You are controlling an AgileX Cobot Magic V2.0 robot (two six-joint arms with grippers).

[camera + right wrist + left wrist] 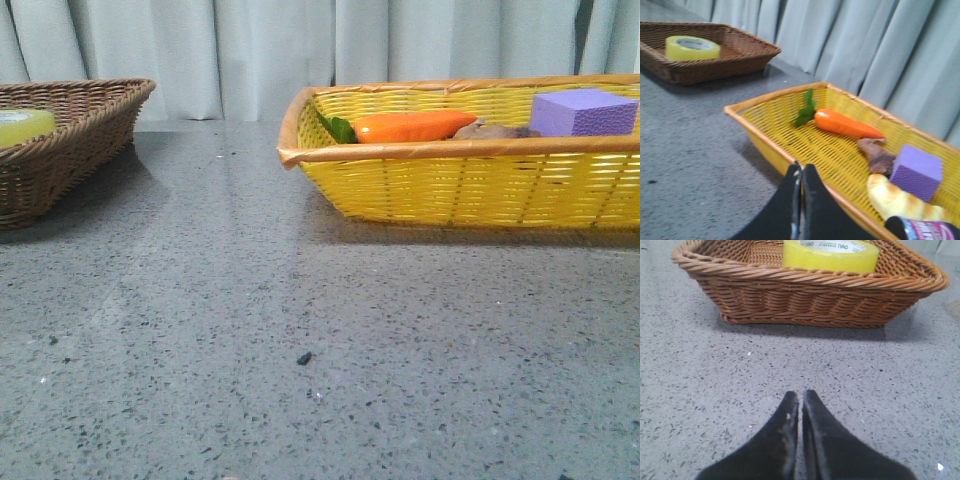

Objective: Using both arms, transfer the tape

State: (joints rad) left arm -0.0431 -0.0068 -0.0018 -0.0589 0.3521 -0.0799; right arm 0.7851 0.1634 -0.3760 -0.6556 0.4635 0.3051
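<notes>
The tape (pixel 830 254), a wide yellow roll with a white core printed in green, lies in the brown wicker basket (pixel 810 295). It shows at the front view's left edge (pixel 22 124) and far off in the right wrist view (pixel 692 47). My left gripper (pixel 800 396) is shut and empty, low over the grey table, a short way in front of that basket. My right gripper (pixel 801 168) is shut and empty, at the near rim of the yellow basket (pixel 785 150). Neither gripper shows in the front view.
The yellow basket (pixel 460 185) at the right holds a toy carrot (pixel 845 123), a brown piece (pixel 879 156), a purple foam block (pixel 916 171), a bread-like piece (pixel 900 199) and a dark container (pixel 925 230). Grey curtains hang behind the speckled table (pixel 300 330).
</notes>
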